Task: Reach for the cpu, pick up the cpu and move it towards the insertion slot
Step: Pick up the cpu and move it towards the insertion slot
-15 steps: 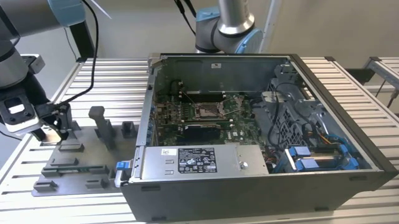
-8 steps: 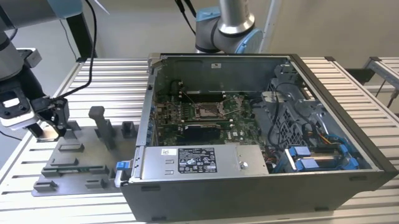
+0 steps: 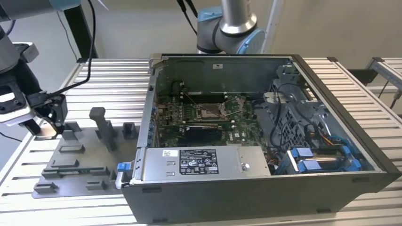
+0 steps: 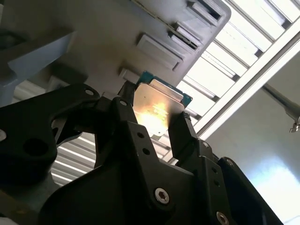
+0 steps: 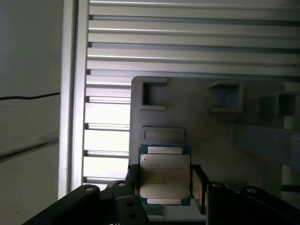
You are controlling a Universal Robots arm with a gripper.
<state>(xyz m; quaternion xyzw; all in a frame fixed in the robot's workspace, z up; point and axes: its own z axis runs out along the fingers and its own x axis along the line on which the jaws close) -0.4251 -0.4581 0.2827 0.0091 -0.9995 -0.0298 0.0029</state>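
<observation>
There's the cpu (image 5: 164,180): a thin square chip with a pale silver-beige face catching warm light and a green edge peeking out around the metal lid. In both wrist views it sits square between the black fingers (image 5: 199,185), and the gripper (image 5: 165,190) is clenched on its two opposite sides. In the exterior view the gripper (image 3: 47,128) points down over the far corner of the grey tray (image 3: 69,160), at the exterior view's left. The slot (image 3: 210,110), shiny frame and dark centre, lies well apart inside the open case (image 3: 351,136) on the green board.
</observation>
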